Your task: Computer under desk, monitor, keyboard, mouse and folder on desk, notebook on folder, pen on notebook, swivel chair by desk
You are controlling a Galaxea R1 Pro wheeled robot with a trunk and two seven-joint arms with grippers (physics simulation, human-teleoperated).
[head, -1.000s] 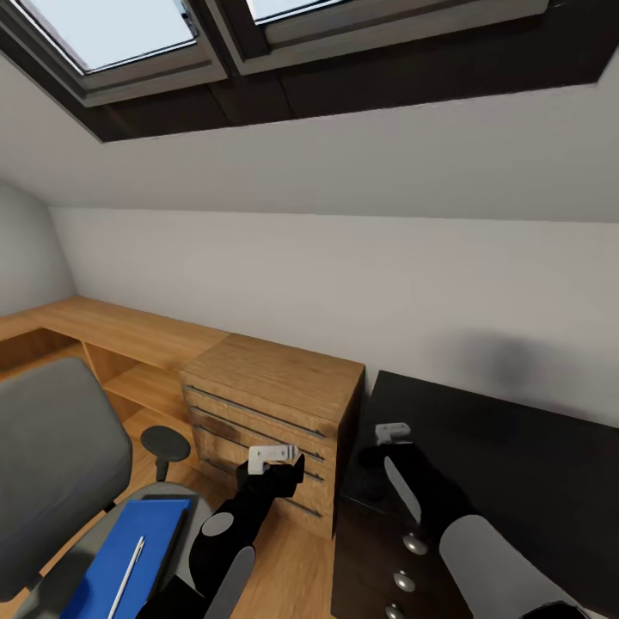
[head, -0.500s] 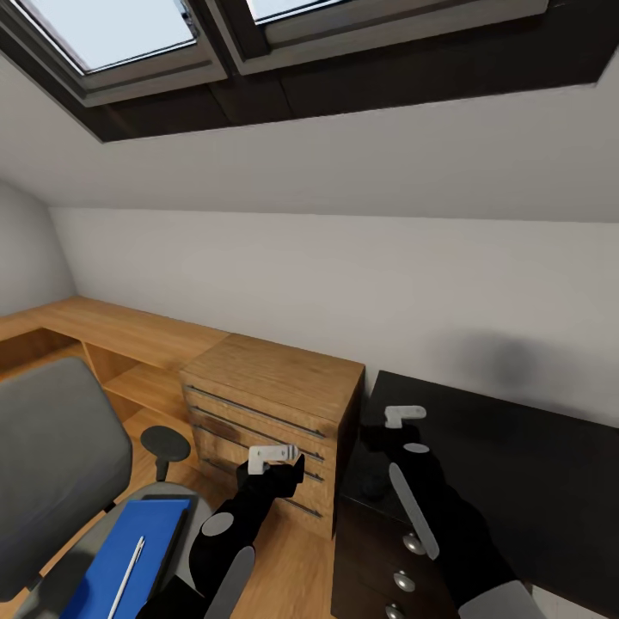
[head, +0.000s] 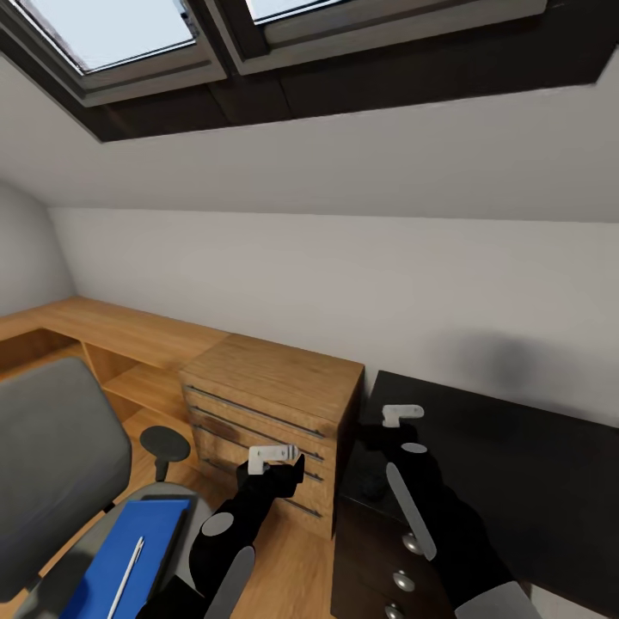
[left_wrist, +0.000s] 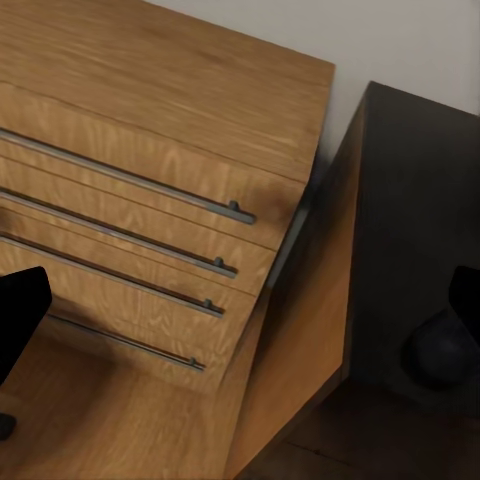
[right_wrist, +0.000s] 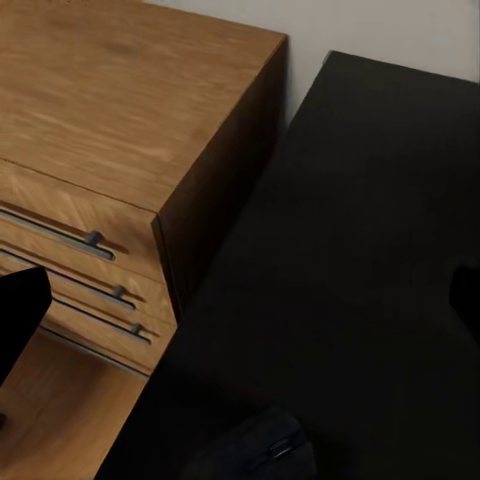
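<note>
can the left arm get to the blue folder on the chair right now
Probably yes. The folder lies uncovered on the chair seat, beside the left gripper, with just the pen on top.

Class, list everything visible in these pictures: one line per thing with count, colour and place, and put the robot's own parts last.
swivel chair: one, grey, lower left.
folder: one, blue, on the chair seat.
pen: one, white, lying on the folder.
wood cabinet: one, light wood, beside the desk.
desk: one, black, right, silver drawer knobs.
skylights: two, dark-framed, overhead.
left claw: one, black tips, before the cabinet, open.
right claw: one, black tips, above the desk, open.
</note>
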